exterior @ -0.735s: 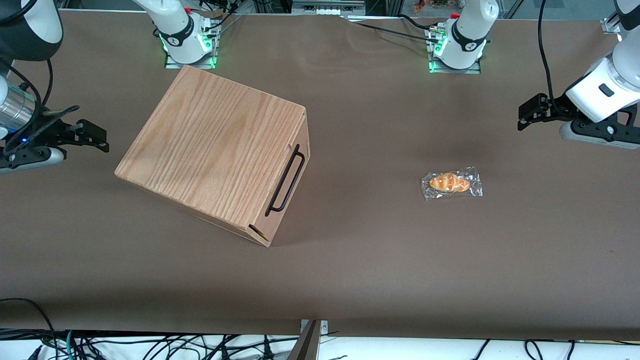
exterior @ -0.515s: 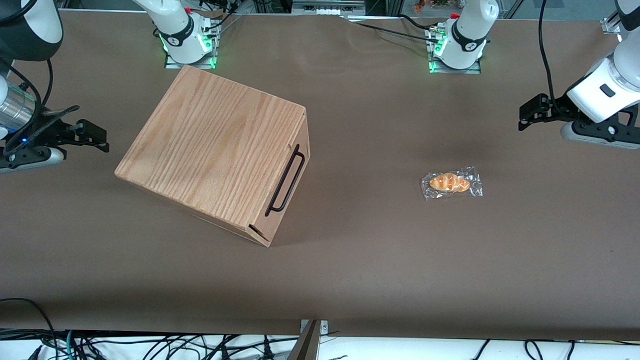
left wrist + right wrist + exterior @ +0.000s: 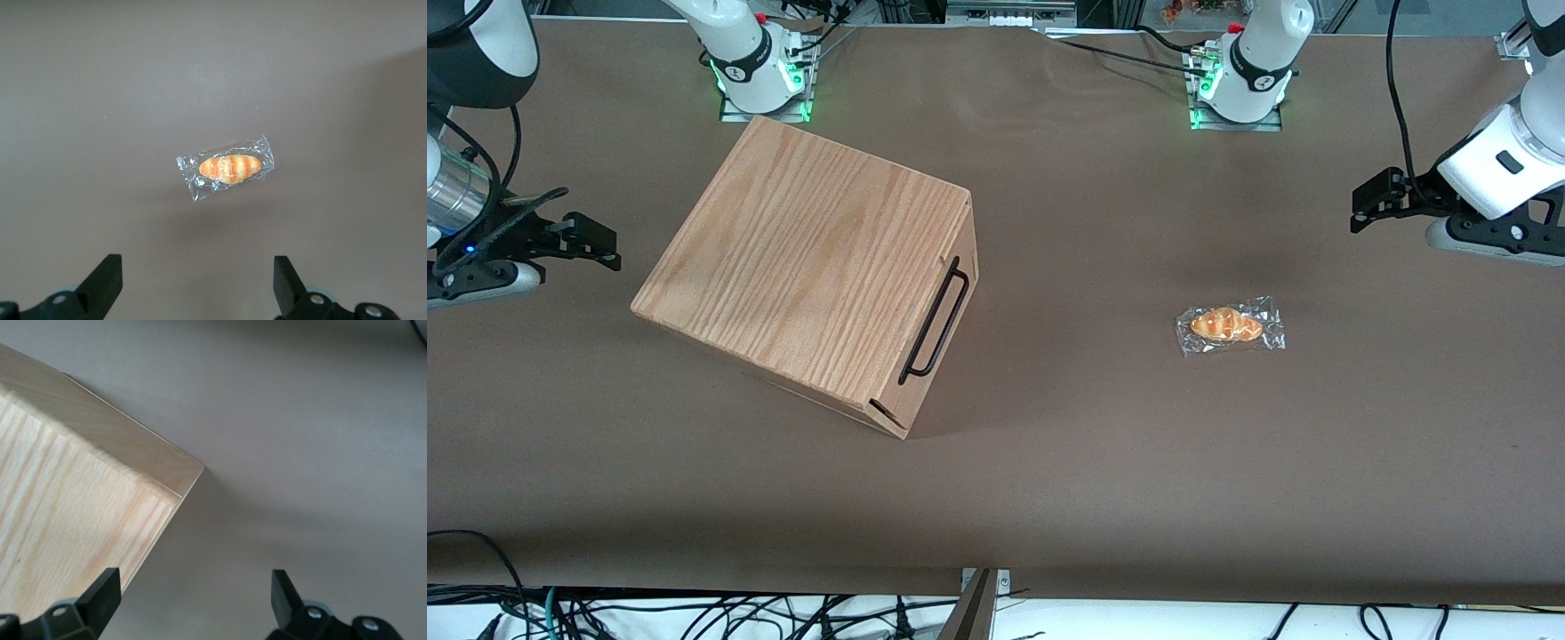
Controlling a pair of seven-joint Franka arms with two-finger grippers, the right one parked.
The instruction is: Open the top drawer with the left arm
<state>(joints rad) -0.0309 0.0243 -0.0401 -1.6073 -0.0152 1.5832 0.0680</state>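
Note:
The top drawer (image 3: 966, 236) is shut flush in the oak-grain cabinet (image 3: 805, 258); its thin black bar handle (image 3: 935, 318) runs along the front panel. The left arm's gripper (image 3: 1357, 206) hangs above the table toward the working arm's end, well away from the drawer front. It is open with nothing between its fingers (image 3: 195, 261). In the left wrist view it looks down on a wrapped bread roll (image 3: 228, 168), not on the drawer.
The wrapped bread roll (image 3: 1230, 325) lies on the brown table (image 3: 1103, 462) between the cabinet and the left gripper, a little nearer the front camera than the gripper. Two arm bases (image 3: 1240, 80) stand at the table edge farthest from the camera. A cabinet corner (image 3: 100, 500) fills the left part of the right wrist view.
The left gripper has drifted very slightly away from the cabinet. The drawer, the cabinet and the bread roll have not moved.

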